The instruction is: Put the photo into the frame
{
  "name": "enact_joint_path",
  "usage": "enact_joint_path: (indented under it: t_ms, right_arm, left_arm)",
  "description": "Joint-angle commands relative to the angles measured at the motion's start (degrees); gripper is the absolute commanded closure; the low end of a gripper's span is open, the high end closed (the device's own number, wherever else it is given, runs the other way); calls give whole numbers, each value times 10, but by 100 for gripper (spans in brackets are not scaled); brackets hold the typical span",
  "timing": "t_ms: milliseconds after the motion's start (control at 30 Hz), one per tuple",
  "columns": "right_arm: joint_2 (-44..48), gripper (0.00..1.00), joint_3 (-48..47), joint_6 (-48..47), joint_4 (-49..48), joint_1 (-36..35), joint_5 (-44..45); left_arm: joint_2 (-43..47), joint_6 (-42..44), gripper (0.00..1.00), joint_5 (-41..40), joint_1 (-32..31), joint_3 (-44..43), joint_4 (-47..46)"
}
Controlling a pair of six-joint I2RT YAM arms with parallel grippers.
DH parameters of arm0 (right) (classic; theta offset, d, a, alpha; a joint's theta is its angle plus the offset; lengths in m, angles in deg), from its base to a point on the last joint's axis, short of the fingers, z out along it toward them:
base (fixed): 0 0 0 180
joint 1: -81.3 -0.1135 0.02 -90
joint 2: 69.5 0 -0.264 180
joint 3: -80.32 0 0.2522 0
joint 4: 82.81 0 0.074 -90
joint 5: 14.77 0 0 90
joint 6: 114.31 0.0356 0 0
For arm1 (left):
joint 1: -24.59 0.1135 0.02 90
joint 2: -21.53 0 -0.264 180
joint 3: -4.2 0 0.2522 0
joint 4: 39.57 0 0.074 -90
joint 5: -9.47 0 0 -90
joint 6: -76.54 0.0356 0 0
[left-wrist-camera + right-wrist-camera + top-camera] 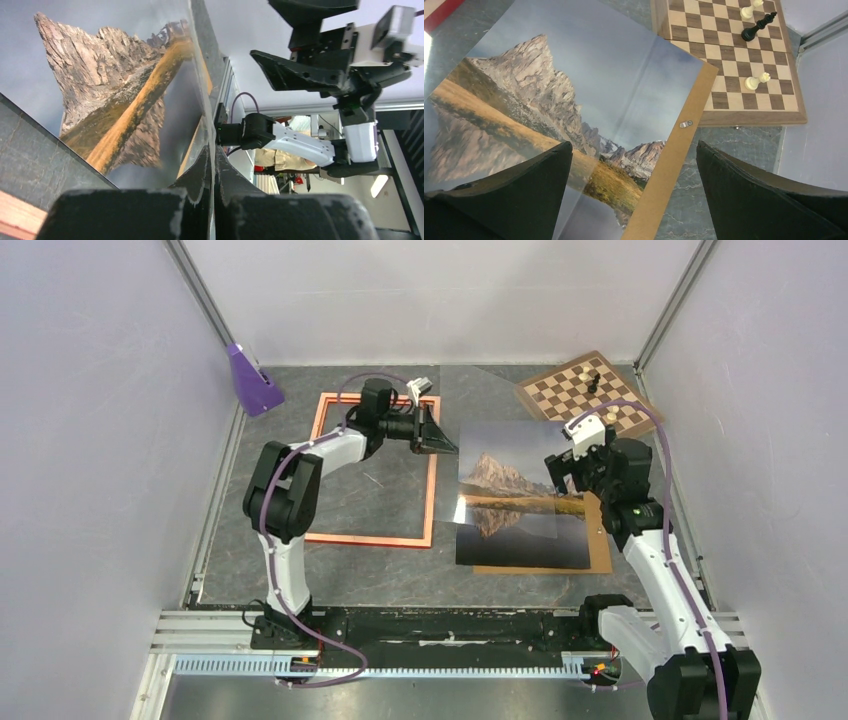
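The photo (520, 490) shows a mountain mirrored in a lake and lies to the right of the frame, over a brown backing board (600, 540). The orange-red frame (430, 502) lies flat on the table, with nothing inside it. My left gripper (450, 445) reaches across the frame and is shut on the edge of a clear sheet above the photo. In the left wrist view the fingers (215, 150) pinch the thin sheet (115, 85), whose held side is raised off the table. My right gripper (565, 468) is open. It hovers (634, 150) above the photo's right edge (574, 75) without touching it.
The backing board (674, 150) has a small clip (685, 123). A brown chessboard (590, 395) with a few pieces lies at the back right and also shows in the right wrist view (734, 60). A purple object (250, 380) stands in the back left corner. Walls enclose the table.
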State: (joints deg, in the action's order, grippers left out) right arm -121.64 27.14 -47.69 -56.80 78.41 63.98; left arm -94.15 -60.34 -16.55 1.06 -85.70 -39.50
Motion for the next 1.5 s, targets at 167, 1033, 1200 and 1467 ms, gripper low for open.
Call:
enact_joint_path:
  t_ms: [167, 1033, 1200, 1467]
  right_arm:
    - [12, 2, -18, 7, 3, -1, -39]
    - [-154, 2, -57, 128, -149, -178, -58]
    - [-207, 2, -72, 195, -208, -194, -104]
    - [-274, 2, -65, 284, -290, -235, -114]
  left_arm:
    - [110, -51, 98, 80, 62, 71, -43]
    - [132, 770, 98, 70, 300, -93, 873]
    - [130, 862, 97, 101, 304, -102, 965]
    - [130, 973, 98, 121, 329, -115, 1080]
